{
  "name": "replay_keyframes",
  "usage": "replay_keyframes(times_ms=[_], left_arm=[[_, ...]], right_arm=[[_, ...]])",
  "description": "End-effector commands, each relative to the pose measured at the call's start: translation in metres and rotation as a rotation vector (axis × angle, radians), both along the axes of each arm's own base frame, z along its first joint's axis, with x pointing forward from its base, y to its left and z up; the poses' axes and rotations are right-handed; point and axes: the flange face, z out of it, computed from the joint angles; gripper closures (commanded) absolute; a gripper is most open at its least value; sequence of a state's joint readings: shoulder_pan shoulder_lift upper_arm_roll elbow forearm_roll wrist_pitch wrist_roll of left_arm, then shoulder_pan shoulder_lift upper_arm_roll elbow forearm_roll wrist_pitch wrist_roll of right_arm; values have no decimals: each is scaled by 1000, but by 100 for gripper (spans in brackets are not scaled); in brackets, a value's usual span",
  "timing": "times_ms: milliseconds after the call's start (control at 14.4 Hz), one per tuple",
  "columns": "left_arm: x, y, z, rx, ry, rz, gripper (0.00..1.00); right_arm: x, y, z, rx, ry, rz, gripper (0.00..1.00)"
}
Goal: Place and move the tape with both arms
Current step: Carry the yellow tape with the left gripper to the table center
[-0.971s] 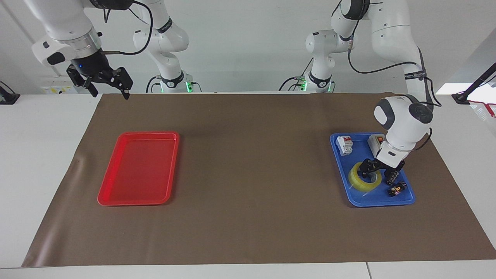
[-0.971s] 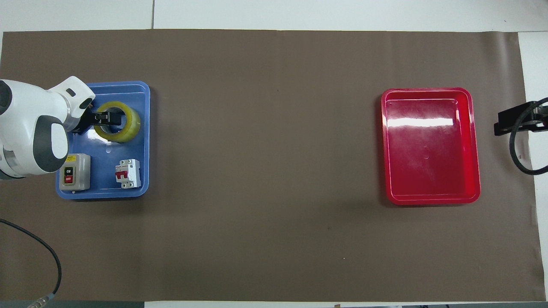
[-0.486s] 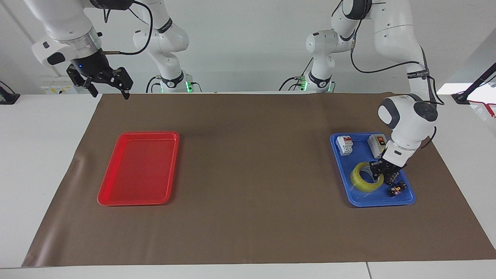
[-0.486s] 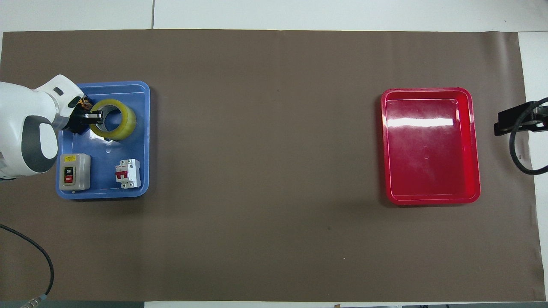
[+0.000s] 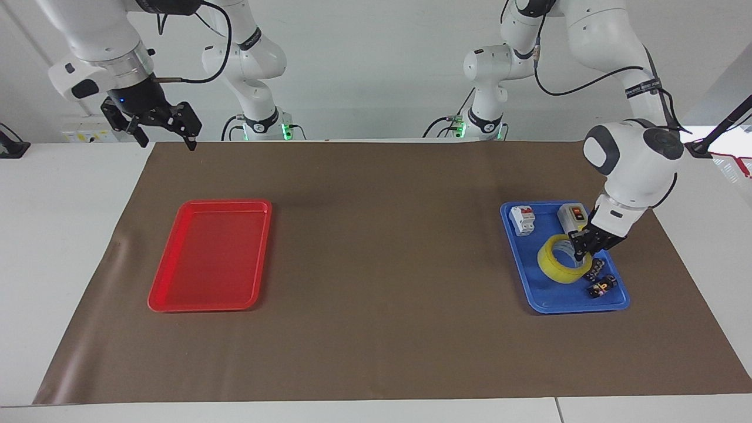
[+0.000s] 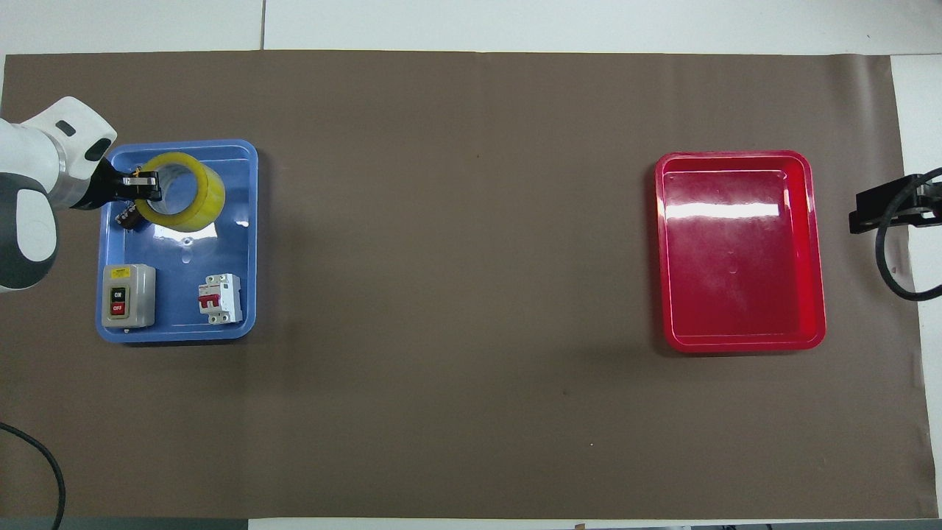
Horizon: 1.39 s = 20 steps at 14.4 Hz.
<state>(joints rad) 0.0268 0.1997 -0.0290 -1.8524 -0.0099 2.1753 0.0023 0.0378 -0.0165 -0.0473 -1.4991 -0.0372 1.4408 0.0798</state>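
The left hand [image 5: 578, 249] grips the tape [image 5: 562, 267], tilted, above the blue tray [image 5: 543, 299] at frame right; the right hand [image 5: 158, 126], fingers spread, waits upper left.

Left gripper [image 5: 578, 251] at right of facing view, wrist angled down, fingers clamped on tape [image 5: 562, 267] rim, roll tilted. Right gripper [image 5: 166, 128] hanging high at upper left, fingers spread, waiting.
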Motion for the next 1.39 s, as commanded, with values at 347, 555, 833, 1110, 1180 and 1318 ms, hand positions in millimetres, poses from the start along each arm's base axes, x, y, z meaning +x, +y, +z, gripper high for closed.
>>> replay_keyframes(times_ms=[347,555,833,1110,1180,1318], left_arm=[[-36,-226,-11,-10,-3,100,100],[-69,-316,-34,-28,3,84,100],[-86,-408,-65,-46,-16,105,100],[-108,-455,-84,-36,-37,74,100],[-110,-455,-89,-30,-33,69,100],[-114,-453,-97,-38,-35,66,100]], right_arm=[[0,0,0,16,1,12,0],[0,0,0,16,1,11,0],[0,0,0,16,1,11,0],[-1,0,0,16,1,11,0],[-1,0,-1,16,3,11,0],[-1,0,-2,16,6,11,0]])
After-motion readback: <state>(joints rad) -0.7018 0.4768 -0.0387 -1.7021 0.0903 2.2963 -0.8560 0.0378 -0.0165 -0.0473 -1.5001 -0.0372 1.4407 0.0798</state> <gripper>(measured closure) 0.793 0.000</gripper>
